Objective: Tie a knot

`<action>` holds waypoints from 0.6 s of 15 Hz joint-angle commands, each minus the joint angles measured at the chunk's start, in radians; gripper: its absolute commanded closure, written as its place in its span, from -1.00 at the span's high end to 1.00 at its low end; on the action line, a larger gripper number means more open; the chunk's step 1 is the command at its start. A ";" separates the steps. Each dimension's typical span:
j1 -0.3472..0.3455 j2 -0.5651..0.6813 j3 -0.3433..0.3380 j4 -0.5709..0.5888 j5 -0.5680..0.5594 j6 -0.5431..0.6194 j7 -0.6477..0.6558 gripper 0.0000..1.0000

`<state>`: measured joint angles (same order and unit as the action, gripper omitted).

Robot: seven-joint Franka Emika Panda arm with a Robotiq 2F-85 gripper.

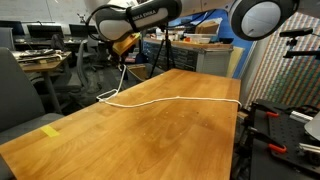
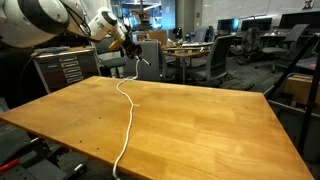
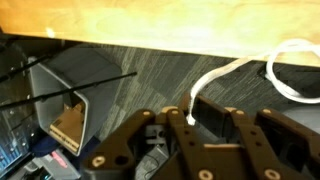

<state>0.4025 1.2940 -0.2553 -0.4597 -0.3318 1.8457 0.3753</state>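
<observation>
A thin white rope (image 1: 170, 100) lies in a long wavy line across the brown wooden table (image 1: 150, 135). In an exterior view the rope (image 2: 129, 115) runs off the table's near edge. One end rises off the table's edge to my gripper (image 1: 122, 50), which hangs in the air just past that edge and is shut on it. My gripper (image 2: 128, 46) also shows there with the rope hanging below it. In the wrist view the rope (image 3: 225, 72) leaves my gripper (image 3: 190, 120) and curls at the right. A knot is out of view.
A yellow tape patch (image 1: 50, 130) sits on the table near one corner. Office chairs (image 2: 215, 60) and desks stand behind the table. Below my gripper is grey carpet with a box-like bin (image 3: 70, 100). Red and black gear (image 1: 275, 130) stands beside the table.
</observation>
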 commanded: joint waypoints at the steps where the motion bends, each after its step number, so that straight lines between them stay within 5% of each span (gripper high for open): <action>1: -0.078 0.061 0.096 0.048 0.099 -0.068 -0.020 -0.81; 9: -0.198 0.162 0.166 0.044 0.259 -0.197 0.186 -0.81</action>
<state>0.2455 1.4190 -0.1198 -0.4579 -0.1267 1.6994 0.4861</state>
